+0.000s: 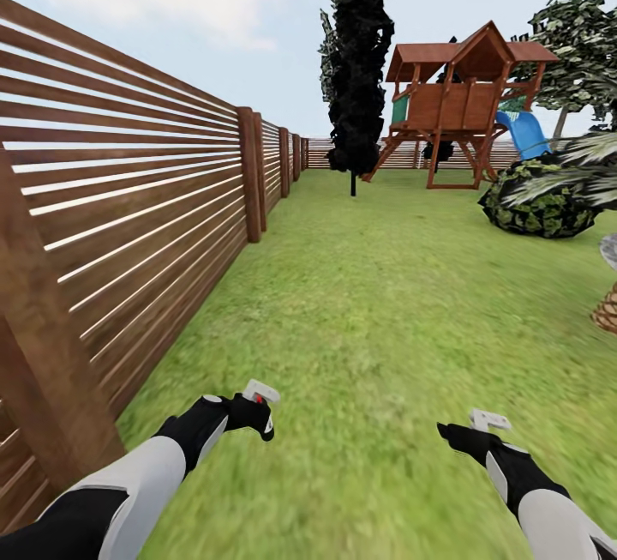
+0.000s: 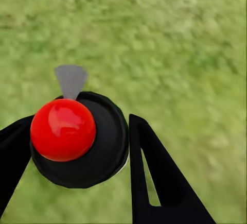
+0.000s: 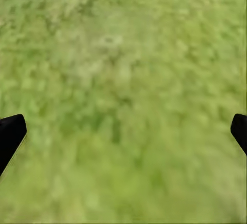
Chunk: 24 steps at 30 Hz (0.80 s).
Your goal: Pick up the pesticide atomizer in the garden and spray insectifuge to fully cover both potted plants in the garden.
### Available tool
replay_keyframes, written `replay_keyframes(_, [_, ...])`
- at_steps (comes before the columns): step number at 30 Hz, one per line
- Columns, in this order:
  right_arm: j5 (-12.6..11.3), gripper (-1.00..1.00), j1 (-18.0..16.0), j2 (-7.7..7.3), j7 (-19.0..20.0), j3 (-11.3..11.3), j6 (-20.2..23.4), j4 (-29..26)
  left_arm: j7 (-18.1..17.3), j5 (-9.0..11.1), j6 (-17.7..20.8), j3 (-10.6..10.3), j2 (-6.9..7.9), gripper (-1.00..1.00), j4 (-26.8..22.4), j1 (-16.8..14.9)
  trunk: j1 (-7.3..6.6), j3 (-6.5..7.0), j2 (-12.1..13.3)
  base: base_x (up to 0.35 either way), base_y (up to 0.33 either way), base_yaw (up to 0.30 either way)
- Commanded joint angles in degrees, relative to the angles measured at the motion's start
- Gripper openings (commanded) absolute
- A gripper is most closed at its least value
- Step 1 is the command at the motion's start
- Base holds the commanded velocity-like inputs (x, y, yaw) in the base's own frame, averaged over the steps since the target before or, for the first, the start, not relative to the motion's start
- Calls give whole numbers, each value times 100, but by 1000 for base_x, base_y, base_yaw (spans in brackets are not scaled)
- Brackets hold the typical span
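Brown slatted wooden fence (image 1: 128, 200) is running along the lawn's left edge, and I am facing down the green grass lawn (image 1: 360, 303) of the garden toward its far end.

My left claw (image 1: 257, 412) is hanging low over the grass near the fence side, and it is closing on the small pesticide atomizer with the dark round nozzle head and red dot (image 2: 77, 139). In the left wrist view the black fingers (image 2: 154, 177) are sitting against either side of that dark head, with the grey spout pointing away over the turf. So I am judging the pick-up as done.

Further along, a tall dark cypress-like tree (image 1: 358, 63) is standing at the far side of the lawn, with a brown wooden playhouse with a blue slide (image 1: 467, 97) beside it, then a round dark bush (image 1: 540, 200) at the lawn's right edge.

My right claw (image 1: 467, 430) is hovering over bare grass, holding nothing; its dark fingertips (image 3: 10, 136) are spread wide at the two sides of its wrist view.

What I am judging as left: finding the two light-green potted plants and spraying each one over fully. I am seeing no spray on anything here, so that whole part looks undone.
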Motion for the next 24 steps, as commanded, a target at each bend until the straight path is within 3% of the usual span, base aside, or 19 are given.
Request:
replay_keyframes(1, [44,100,-4,4,44,-48,27,-13,-14,4,40,-11,1,-100,-15,0,2,-6,-2,336,0,0])
replay_keyframes(24, [37,100,-4,9,35,-43,30,2,-14,4,40,-2,1,-100,-15,-1,2,-6,-2,336,0,0])
